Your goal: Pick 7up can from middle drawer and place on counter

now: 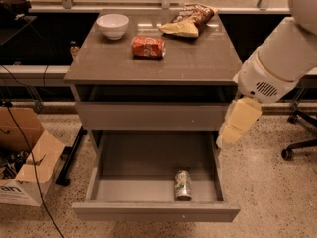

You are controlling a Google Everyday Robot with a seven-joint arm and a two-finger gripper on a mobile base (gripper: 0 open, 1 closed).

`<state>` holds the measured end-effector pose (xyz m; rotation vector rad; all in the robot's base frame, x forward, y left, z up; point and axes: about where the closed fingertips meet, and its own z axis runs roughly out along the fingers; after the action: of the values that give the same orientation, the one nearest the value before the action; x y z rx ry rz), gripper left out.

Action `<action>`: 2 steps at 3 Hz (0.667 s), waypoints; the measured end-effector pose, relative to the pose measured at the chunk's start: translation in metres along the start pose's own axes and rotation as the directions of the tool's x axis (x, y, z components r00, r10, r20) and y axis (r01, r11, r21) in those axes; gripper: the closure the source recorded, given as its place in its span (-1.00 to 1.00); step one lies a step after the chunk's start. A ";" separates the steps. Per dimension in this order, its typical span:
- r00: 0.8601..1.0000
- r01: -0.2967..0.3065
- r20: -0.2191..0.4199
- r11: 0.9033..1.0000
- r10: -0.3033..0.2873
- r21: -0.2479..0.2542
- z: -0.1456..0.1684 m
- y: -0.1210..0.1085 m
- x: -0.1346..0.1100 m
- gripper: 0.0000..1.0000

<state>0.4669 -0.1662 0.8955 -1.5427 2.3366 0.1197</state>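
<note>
The 7up can (183, 184), silvery-white with green markings, sits inside the open middle drawer (153, 211), near its front and right of centre. The drawer is pulled well out from the grey cabinet. The counter (148, 66) is the cabinet's glossy grey-brown top. My gripper (237, 123) hangs from the white arm (277, 63) beside the cabinet's right edge, above the drawer's right back corner. It is well apart from the can and holds nothing that I can see.
On the counter are a dented red can (148, 47) on its side, a white bowl (113, 25) and a chip bag (190, 20). An open cardboard box (25, 157) and cables lie on the floor at left. A chair base (297, 148) stands at right.
</note>
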 end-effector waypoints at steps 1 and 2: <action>0.999 -0.045 0.006 0.998 0.045 -0.054 0.041 -0.004 -0.005 -1.00; 0.998 -0.023 0.058 0.989 0.032 -0.148 0.067 -0.007 -0.010 -1.00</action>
<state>0.4925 -0.1440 0.8367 -1.5510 2.3487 0.3477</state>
